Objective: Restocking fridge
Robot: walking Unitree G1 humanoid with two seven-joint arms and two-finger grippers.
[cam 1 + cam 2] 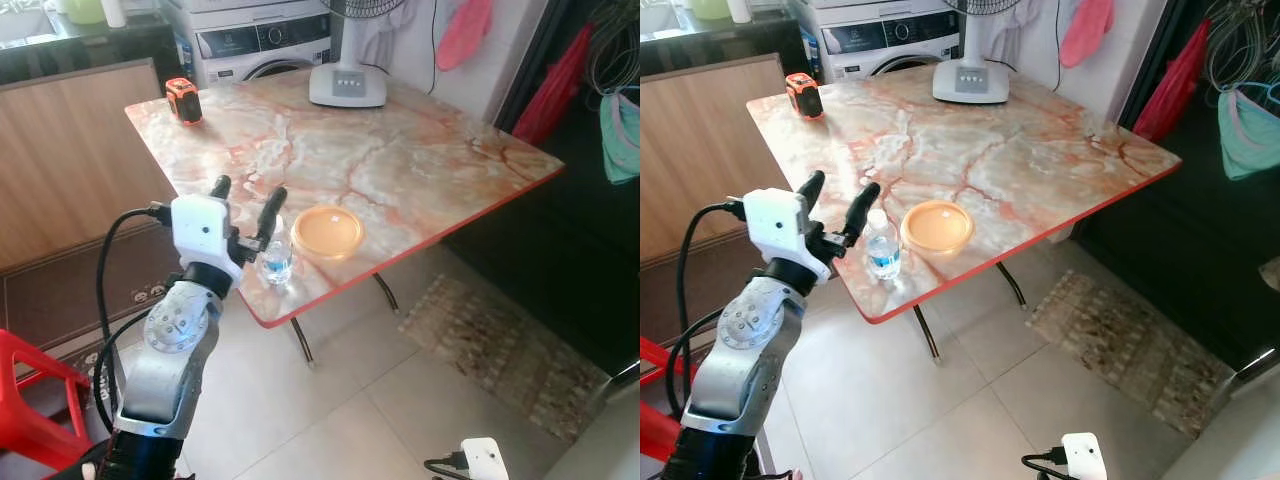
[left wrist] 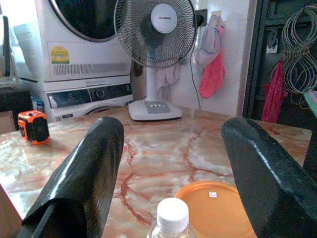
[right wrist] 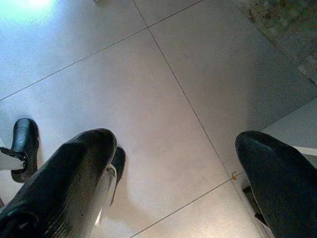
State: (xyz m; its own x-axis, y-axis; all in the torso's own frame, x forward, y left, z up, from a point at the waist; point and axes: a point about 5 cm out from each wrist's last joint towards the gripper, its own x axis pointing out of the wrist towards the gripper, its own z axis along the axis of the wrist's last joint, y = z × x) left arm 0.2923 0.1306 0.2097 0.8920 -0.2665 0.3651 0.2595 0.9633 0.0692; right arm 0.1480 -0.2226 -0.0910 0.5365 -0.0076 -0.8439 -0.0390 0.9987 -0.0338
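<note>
Marble-topped table (image 1: pixel 420 170): the left gripper (image 1: pixel 249 197), fingers wide, lines up on the water bottle (image 1: pixel 881 246); closing round it comes next.

A small clear water bottle (image 1: pixel 882 247) with a white cap and a blue label stands upright on the marble-patterned tabletop (image 1: pixel 1040 150), close to its near edge towards the near left corner. Just beside it, to its right, sits a round orange lidded container (image 1: pixel 936 225), flat on the tabletop.
</note>
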